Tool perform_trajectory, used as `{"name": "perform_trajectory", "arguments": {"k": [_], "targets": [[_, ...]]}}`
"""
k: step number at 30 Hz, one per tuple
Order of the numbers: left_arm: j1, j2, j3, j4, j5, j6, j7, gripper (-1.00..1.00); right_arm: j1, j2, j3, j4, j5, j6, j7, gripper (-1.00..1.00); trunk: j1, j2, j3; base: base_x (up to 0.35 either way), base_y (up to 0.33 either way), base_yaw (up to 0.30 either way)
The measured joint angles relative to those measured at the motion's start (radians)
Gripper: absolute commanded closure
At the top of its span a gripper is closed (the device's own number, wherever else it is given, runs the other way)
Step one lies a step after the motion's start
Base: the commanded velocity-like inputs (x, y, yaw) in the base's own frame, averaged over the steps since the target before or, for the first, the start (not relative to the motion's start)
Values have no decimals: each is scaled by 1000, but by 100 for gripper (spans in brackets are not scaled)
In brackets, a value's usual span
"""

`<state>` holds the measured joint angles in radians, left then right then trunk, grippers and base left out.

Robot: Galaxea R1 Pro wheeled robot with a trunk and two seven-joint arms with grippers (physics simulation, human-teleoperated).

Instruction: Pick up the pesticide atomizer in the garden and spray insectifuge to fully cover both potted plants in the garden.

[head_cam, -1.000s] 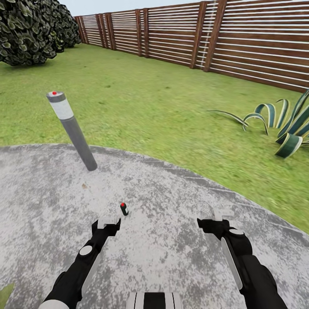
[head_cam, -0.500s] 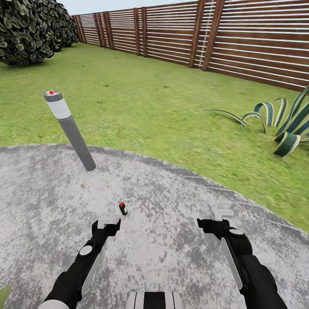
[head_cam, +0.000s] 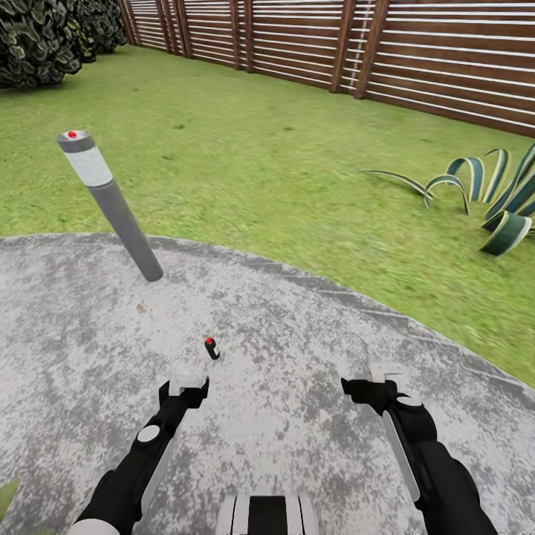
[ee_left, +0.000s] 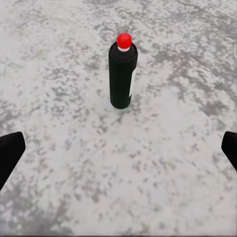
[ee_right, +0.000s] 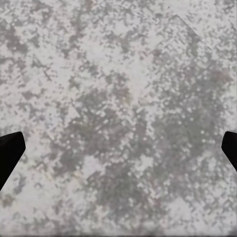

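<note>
Both arms hang low over the round grey patio [head_cam: 89,357]. The left gripper [head_cam: 187,385] has its fingers spread wide with nothing between them, and the right gripper [head_cam: 385,374] is just as wide apart over bare paving. A small black bottle with a red cap [head_cam: 212,348] stands upright on the stone, near the left gripper at about its 1 o'clock. I can't tell if that's the atomizer. The grey bollard lamp [head_cam: 111,204] stands at 11 o'clock, the striped agave [head_cam: 487,197] at 2, on the lawn [head_cam: 260,163] before the fence [head_cam: 416,52].
</note>
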<state>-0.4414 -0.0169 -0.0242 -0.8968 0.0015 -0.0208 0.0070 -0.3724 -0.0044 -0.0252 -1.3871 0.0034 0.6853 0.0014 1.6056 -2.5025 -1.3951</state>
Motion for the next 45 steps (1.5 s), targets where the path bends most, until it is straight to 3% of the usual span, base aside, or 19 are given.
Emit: {"name": "perform_trajectory", "arguments": {"k": [4,10,24,45], "targets": [[0,0,0,-1,1,-35,0,-100,0,0,1,-7,-1,0,0,-100,2,-1,-19,0,0,0],[0,0,0,-4,0,-61,0,-100,0,0,1,-33,-2,0,0,-100,2,-1,-20,0,0,0],[0,0,0,-4,1,-62,0,-100,0,0,1,-34,-2,0,0,-100,1,-1,-20,220,0,0],[3,0,0,-12,-5,-62,0,-100,0,0,1,-35,-2,1,0,-100,2,-1,-20,61,0,0]]}}
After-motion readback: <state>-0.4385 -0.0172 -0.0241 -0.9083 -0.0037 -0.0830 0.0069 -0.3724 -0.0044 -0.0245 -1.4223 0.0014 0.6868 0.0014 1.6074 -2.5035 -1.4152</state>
